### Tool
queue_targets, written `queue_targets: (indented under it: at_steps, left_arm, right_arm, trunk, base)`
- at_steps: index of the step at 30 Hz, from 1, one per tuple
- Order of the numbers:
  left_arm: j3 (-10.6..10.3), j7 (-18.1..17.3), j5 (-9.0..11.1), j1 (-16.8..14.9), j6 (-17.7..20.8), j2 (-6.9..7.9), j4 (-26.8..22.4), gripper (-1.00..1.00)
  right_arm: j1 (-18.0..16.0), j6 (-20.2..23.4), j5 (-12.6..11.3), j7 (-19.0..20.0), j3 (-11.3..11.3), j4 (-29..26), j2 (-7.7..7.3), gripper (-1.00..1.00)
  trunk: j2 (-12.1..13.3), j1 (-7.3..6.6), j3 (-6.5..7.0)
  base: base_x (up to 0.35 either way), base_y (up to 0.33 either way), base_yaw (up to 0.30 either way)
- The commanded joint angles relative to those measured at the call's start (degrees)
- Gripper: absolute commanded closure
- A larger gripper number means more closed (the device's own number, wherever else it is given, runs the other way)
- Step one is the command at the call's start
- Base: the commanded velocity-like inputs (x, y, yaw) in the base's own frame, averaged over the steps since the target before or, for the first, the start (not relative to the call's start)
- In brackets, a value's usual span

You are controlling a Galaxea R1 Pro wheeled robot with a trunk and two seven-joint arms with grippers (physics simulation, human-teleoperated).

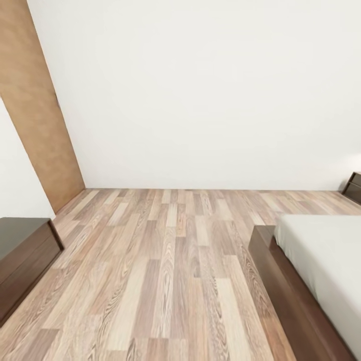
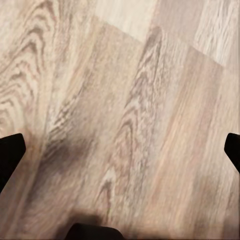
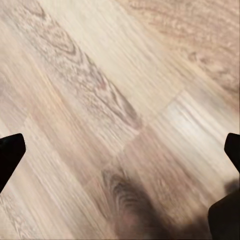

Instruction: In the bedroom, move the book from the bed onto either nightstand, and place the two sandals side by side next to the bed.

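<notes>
The bed (image 1: 321,260) reaches in from the right of the head view, an off-white mattress on a dark brown frame. Beyond it, at the far right edge against the white wall, a corner of a dark nightstand (image 1: 354,186) shows. The book and the two sandals are out of view. Over bare wood-plank floor, my left gripper (image 2: 120,150) is open, with its black fingertips (image 2: 11,150) far apart and nothing between them. My right gripper (image 3: 120,150) is likewise open over the floor, black fingertips (image 3: 11,152) wide apart.
A low dark brown cabinet (image 1: 22,260) stands at the left edge of the head view. A tan wooden panel (image 1: 40,125) stands upright in the left wall. Wood-plank floor (image 1: 170,260) stretches between the cabinet and the bed up to the white far wall.
</notes>
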Motion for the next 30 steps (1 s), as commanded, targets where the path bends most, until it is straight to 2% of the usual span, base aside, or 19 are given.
queue_targets:
  at_steps: [1, 30]
  left_arm:
    - [-0.48, -0.14, 0.33, -0.04, -0.3, 0.01, 0.08, -1.0]
    - [-0.48, -0.14, 0.33, -0.04, -0.3, 0.02, 0.08, -1.0]
  right_arm:
    - [-0.08, -0.3, -0.33, 0.39, 0.4, 0.27, 0.02, -1.0]
    - [-0.1, -0.12, -0.61, 0.3, 0.37, 0.27, -0.01, -1.0]
  trunk:
    - [-0.02, 0.03, -0.05]
    - [-0.02, 0.03, -0.05]
  base:
    - [0.344, 0.0, 0.0]
    - [0.344, 0.0, 0.0]
